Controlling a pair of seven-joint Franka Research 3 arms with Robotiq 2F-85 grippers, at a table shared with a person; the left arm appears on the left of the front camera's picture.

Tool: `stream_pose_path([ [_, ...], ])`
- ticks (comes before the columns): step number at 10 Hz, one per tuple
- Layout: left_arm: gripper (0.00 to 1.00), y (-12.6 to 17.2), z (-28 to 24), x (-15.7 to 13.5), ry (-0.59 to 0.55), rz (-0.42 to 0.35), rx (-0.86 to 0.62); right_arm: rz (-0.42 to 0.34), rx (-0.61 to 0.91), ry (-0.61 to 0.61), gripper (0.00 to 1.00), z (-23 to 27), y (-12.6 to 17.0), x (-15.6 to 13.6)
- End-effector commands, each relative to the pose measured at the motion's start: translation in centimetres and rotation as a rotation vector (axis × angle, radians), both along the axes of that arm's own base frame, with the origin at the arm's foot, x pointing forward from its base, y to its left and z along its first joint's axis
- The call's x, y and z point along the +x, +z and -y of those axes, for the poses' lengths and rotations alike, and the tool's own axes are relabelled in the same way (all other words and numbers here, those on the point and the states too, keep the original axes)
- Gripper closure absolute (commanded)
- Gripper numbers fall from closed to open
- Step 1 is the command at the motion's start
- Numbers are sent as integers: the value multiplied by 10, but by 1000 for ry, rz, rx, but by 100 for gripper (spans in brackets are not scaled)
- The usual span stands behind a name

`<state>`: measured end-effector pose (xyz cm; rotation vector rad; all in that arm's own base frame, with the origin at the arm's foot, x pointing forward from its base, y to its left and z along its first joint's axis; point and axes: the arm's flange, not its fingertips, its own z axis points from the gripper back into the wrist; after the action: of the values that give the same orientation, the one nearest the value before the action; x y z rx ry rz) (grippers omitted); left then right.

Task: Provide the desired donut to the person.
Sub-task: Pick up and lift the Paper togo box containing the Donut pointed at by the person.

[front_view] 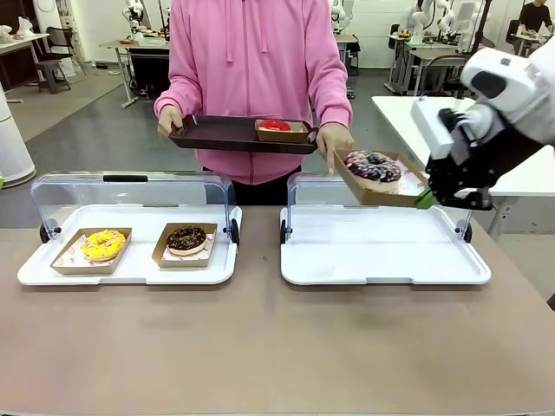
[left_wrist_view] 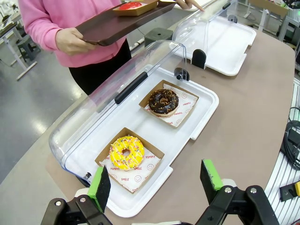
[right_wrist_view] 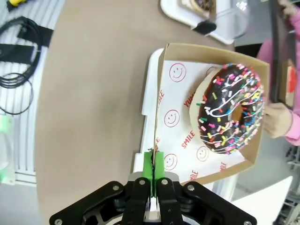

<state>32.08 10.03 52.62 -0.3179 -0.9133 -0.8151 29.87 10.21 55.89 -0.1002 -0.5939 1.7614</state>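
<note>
A chocolate donut with coloured sprinkles [front_view: 373, 165] [right_wrist_view: 229, 110] lies in a shallow cardboard box [front_view: 381, 192] [right_wrist_view: 211, 54]. My right gripper [front_view: 427, 198] [right_wrist_view: 153, 164] is shut on the box's rim and holds it in the air over the back of the right white tray [front_view: 381, 260]. The person [front_view: 256, 69] in a pink hoodie stands across the table. One of their hands [front_view: 334, 140] touches the box's far corner while both hold a dark serving tray [front_view: 217, 134]. My left gripper [left_wrist_view: 155, 183] stands open in the air to the left of the left tray, nothing between its fingers.
The serving tray carries a red donut [front_view: 274, 126] [left_wrist_view: 130, 5] in a box. The left white tray [front_view: 130, 270] [left_wrist_view: 206, 105] holds a yellow donut [front_view: 104, 244] [left_wrist_view: 126, 152] and a chocolate donut [front_view: 186, 238] [left_wrist_view: 163, 101]. Both clear lids [front_view: 130, 195] stand open at the back.
</note>
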Motion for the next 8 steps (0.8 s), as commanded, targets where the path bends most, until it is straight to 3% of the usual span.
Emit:
stream_pose_path([
  [1, 0, 0, -1, 0, -2, 1, -14, -3, 13, 24, 100, 21, -52, -20],
  [2, 0, 0, -1, 0, -2, 1, -14, -19, 0, -13, 100, 17, -55, -4],
  [3, 0, 0, -1, 0, -2, 1, -14, 0, 14, 4, 100, 10, 1, 2],
  [8, 0, 0, -1, 0, -2, 1, -14, 0, 14, 4, 100, 10, 1, 2],
])
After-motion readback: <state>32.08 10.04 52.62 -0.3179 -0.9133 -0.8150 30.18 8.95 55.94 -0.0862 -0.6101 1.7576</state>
